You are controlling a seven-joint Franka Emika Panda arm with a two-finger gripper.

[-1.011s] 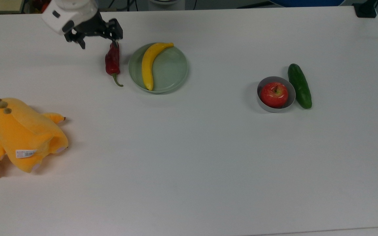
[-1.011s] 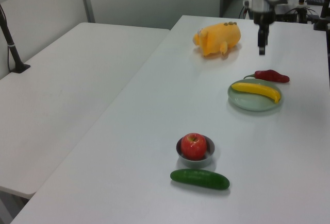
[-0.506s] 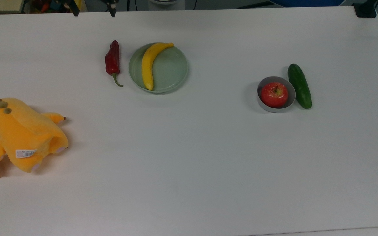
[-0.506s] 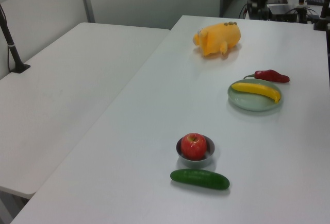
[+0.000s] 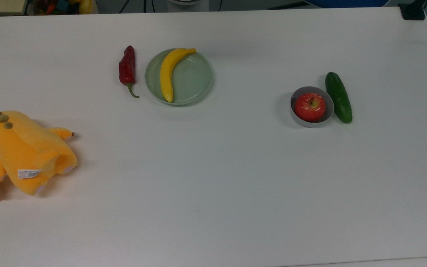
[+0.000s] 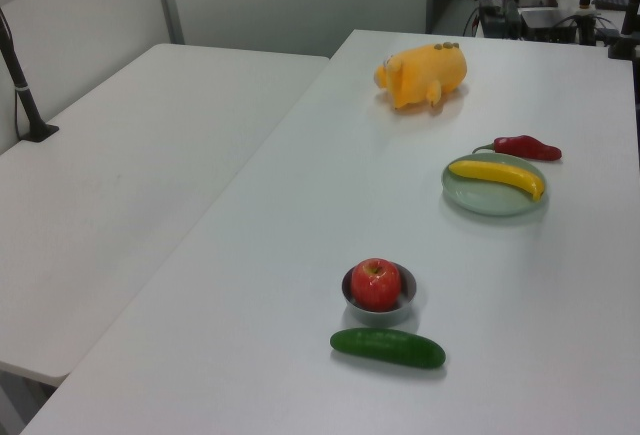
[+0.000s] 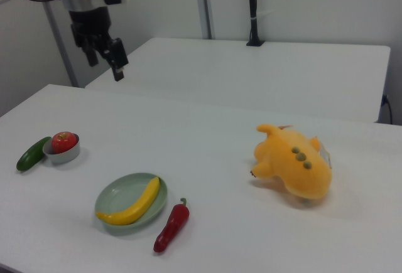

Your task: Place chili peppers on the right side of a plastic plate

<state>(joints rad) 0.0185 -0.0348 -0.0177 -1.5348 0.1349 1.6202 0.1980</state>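
Now gripper [image 7: 104, 54] raised away, chili peppers [image 5: 127, 69] unmoved

White tag on plush toy [image 5: 29, 173], print unreadable

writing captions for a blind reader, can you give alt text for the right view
A dark red chili pepper lies on a white table beside a pale green plate holding a banana, on the right view's right of it. The robot's open claw hangs high at upper left; an apple in a grey bowl, a cucumber and a yellow plush toy sit apart.
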